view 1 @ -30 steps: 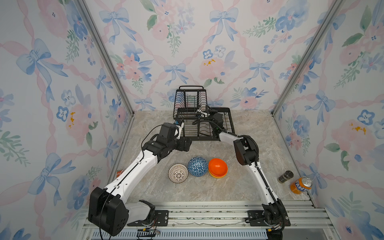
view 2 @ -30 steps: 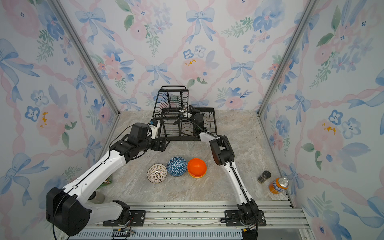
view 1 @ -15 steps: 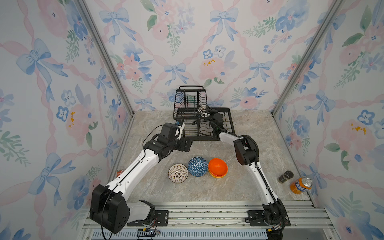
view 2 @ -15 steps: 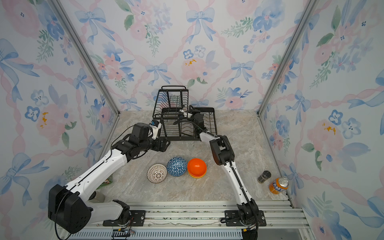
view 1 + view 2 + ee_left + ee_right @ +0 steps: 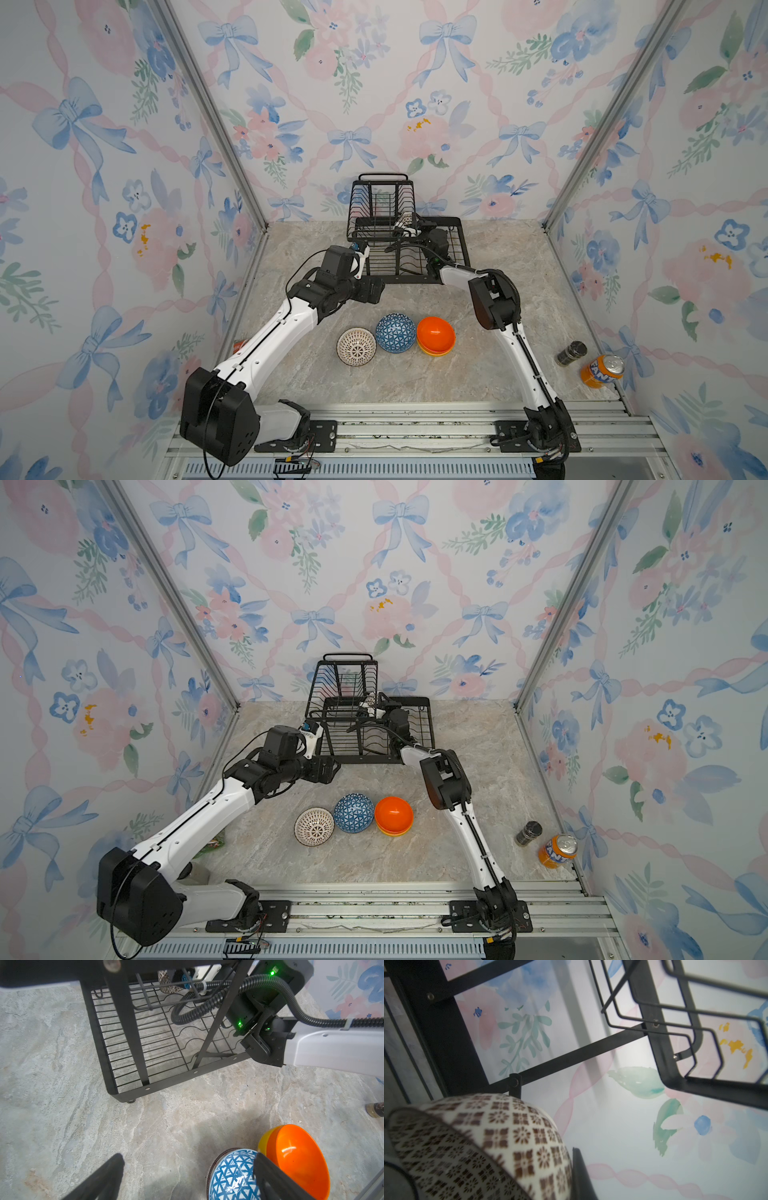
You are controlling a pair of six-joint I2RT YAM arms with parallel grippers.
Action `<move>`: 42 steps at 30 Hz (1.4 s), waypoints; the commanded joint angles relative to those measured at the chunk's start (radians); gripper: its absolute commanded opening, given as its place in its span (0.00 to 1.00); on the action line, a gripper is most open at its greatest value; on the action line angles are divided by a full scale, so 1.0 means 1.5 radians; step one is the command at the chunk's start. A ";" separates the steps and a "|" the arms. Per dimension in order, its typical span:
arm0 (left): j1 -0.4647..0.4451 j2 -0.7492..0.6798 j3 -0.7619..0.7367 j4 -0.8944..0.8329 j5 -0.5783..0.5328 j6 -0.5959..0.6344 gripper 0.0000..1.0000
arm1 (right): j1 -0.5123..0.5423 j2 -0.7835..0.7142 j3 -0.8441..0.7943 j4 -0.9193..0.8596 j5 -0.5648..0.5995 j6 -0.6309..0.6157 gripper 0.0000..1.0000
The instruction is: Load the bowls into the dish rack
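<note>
The black wire dish rack [image 5: 463, 249] [image 5: 428, 729] stands at the back of the table. Inside it, under the raised upper basket, my right gripper [image 5: 409, 226] is shut on the rim of the brown-beige mosaic bowl [image 5: 405, 219] [image 5: 483, 1142]; one finger [image 5: 581, 1176] lies against its outer wall. My left gripper [image 5: 188, 1180] [image 5: 374, 291] hangs open and empty above the table by the rack's front left corner. Nearer the front, in a row, sit a white lattice bowl [image 5: 356, 347], a blue triangle-patterned bowl [image 5: 395, 332] [image 5: 232, 1176] and an orange bowl [image 5: 435, 333] [image 5: 297, 1159] nested on a yellow bowl [image 5: 262, 1142].
An orange soda can [image 5: 601, 370] and a small dark jar [image 5: 571, 354] lie near the right wall. Flowered walls close in the left, right and back. A metal rail [image 5: 415, 419] with both arm bases runs along the front edge.
The left arm has shifted only slightly, its gripper still open. The right gripper and the mosaic bowl have moved slightly toward the front with the rack.
</note>
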 commanded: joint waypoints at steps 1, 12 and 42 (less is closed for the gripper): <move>0.002 0.000 -0.015 0.000 0.014 0.012 0.98 | 0.010 -0.008 -0.048 0.003 -0.027 0.001 0.00; 0.001 -0.024 -0.029 0.000 0.012 0.009 0.98 | 0.021 -0.027 -0.069 0.027 0.000 -0.008 0.00; 0.001 -0.015 -0.027 0.007 0.016 0.012 0.98 | 0.027 -0.034 -0.053 -0.117 0.011 -0.088 0.07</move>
